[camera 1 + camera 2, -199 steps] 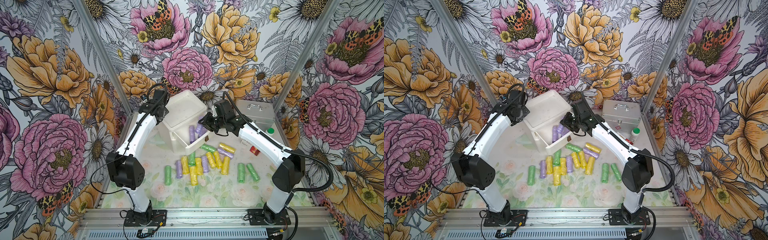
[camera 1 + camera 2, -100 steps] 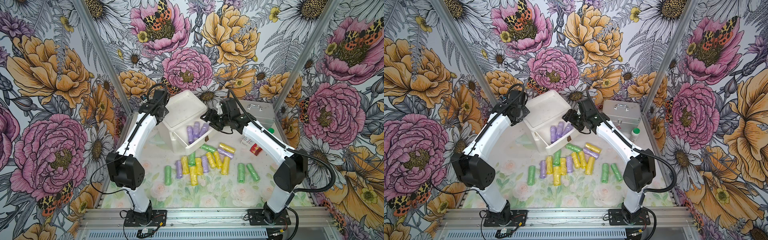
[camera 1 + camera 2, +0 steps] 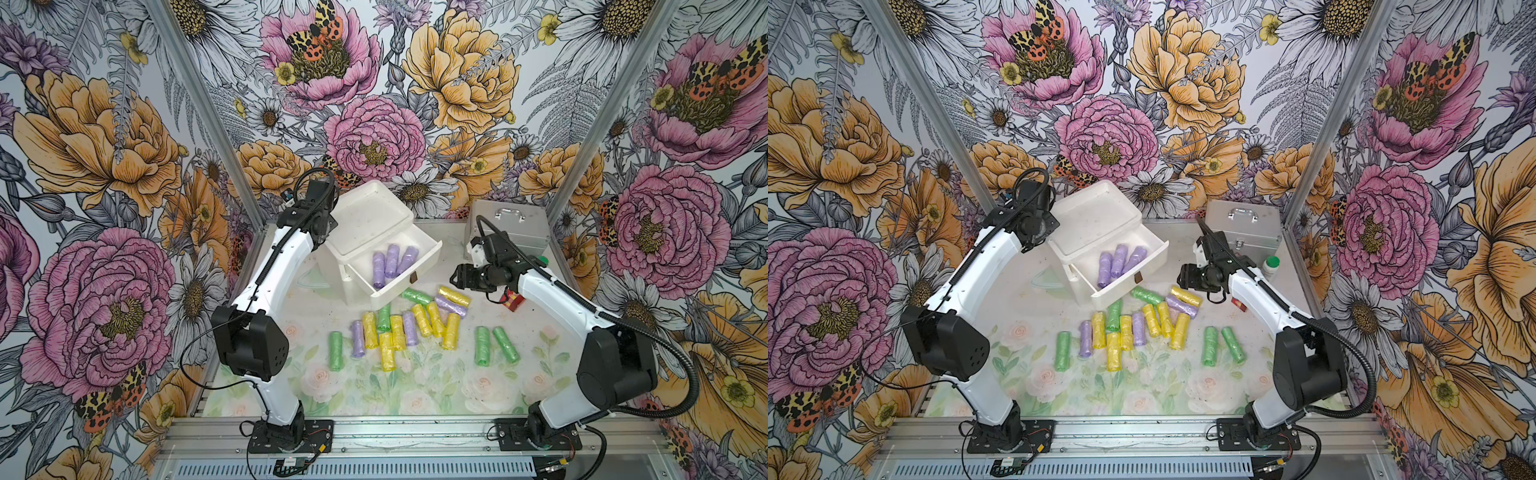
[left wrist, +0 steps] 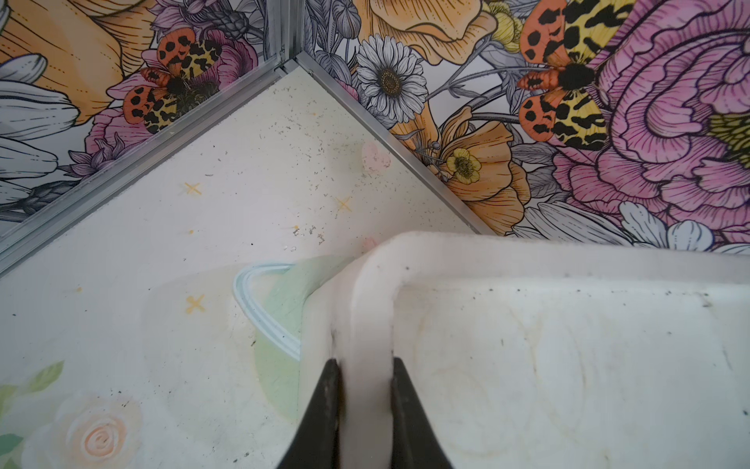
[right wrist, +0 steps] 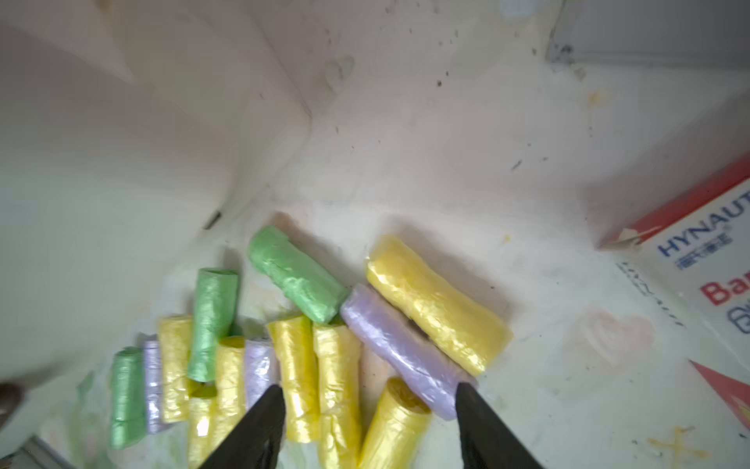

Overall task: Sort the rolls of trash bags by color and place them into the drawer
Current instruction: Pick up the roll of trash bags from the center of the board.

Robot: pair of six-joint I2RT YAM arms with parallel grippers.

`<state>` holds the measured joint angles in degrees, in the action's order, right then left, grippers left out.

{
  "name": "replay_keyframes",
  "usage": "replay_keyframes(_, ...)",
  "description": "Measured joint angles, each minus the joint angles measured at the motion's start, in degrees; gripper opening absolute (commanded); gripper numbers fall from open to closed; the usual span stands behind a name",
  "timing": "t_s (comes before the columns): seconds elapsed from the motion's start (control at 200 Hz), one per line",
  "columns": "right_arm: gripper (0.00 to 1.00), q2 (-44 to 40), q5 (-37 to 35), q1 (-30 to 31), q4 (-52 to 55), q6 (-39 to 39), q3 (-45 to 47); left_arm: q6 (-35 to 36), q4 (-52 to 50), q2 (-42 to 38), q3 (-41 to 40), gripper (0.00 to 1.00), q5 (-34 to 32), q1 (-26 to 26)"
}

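Observation:
The drawer (image 3: pixel 409 286) (image 3: pixel 1133 286) is a white chest whose top tray is pulled out. Three purple rolls of trash bags (image 3: pixel 390 259) (image 3: pixel 1119 262) lie inside it. My left gripper (image 3: pixel 329 227) (image 4: pixel 363 365) is shut on the raised rim at the chest's back left corner. Several purple, yellow and green rolls (image 3: pixel 415 320) (image 3: pixel 1142 322) lie loose on the table in front of the chest. My right gripper (image 3: pixel 455 278) (image 3: pixel 1181 276) (image 5: pixel 369 392) hangs open and empty right of the drawer. It is above a purple roll (image 5: pixel 401 353) and a yellow roll (image 5: pixel 438 300).
A silver metal case (image 3: pixel 507 224) stands at the back right, with a white green-capped bottle (image 3: pixel 1271 266) beside it. A red and white box (image 3: pixel 513 300) (image 5: pixel 706 260) lies under the right forearm. Two green rolls (image 3: pixel 494 345) lie apart at the right.
My right gripper has opened and drawn back from over the drawer to the right, leaving a third purple roll inside. The left arm has not moved.

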<state>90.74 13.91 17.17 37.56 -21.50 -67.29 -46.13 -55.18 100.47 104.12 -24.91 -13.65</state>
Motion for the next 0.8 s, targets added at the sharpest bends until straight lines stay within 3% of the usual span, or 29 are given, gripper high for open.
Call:
replay_keyframes(0.285, 0.64, 4.7, -7.3, 4.7, 0.7, 8.5, 0.6, 0.0, 0.2, 0.0, -0.2, 0.0, 0.0, 0.0)
replay_keyframes(0.59, 0.61, 10.7, -8.8, 5.9, -1.0, 14.4, 0.3, 0.0, 0.3, -0.1, -0.2, 0.0, 0.1, 0.2)
replay_keyframes(0.801, 0.49, 13.3, -8.2, 5.9, -3.4, 15.8, 0.3, 0.0, 0.6, -0.4, -0.7, 0.0, 0.7, 0.5)
